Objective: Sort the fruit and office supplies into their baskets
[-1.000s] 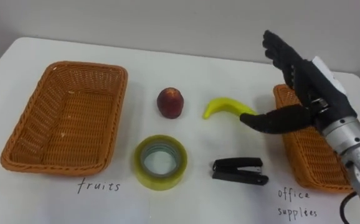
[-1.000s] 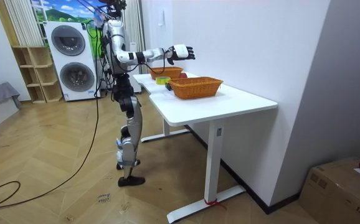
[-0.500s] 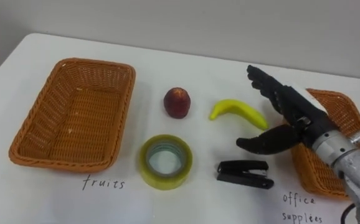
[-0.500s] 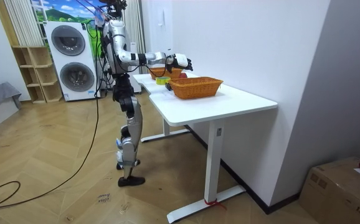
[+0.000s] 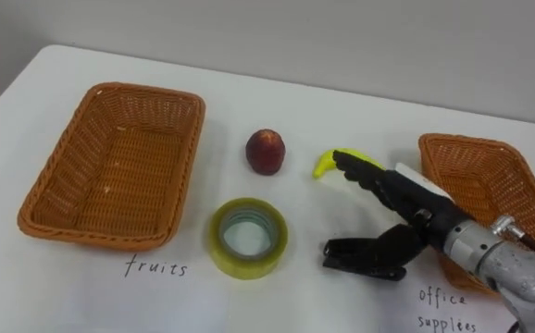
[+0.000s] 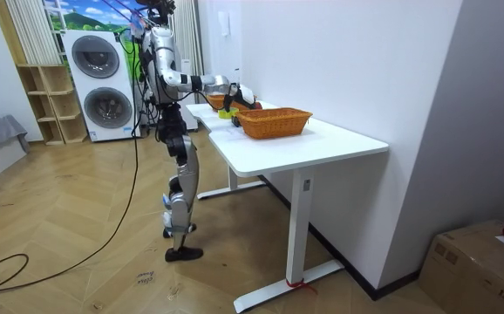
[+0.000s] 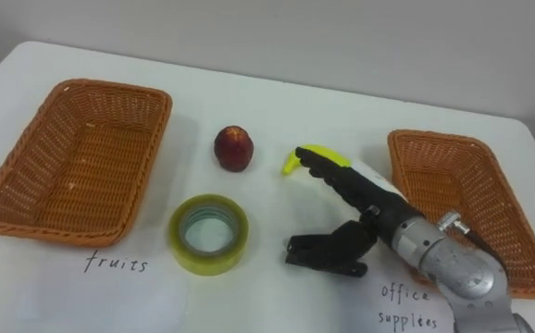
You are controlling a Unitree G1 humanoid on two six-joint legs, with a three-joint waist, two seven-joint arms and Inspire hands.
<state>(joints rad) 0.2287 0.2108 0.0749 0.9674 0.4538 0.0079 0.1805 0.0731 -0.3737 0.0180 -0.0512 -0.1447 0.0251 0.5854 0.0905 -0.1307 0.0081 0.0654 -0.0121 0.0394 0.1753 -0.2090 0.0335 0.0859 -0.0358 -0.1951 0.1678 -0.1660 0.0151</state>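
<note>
A red peach (image 5: 266,151) lies in the middle of the white table (image 5: 277,102). Right of it lies a yellow banana (image 5: 326,165), with only its left end showing from under my right hand (image 5: 400,196). That hand is open and low over the table, its fingers straight above the banana and its thumb down on a black stapler (image 5: 353,256). A yellow tape roll (image 5: 246,238) lies flat to the stapler's left. An empty wicker basket (image 5: 143,90) stands at the left and another empty one (image 5: 462,141) at the right.
Handwritten labels sit on the table in front of each basket. In the room view the robot stands at the long side of the white table (image 6: 322,139), right arm stretched over it. Washing machines (image 6: 104,83) and a shelf stand behind it.
My right hand has come down and leftward from above the right basket to just over the banana and stapler. The view itself has shifted a little.
</note>
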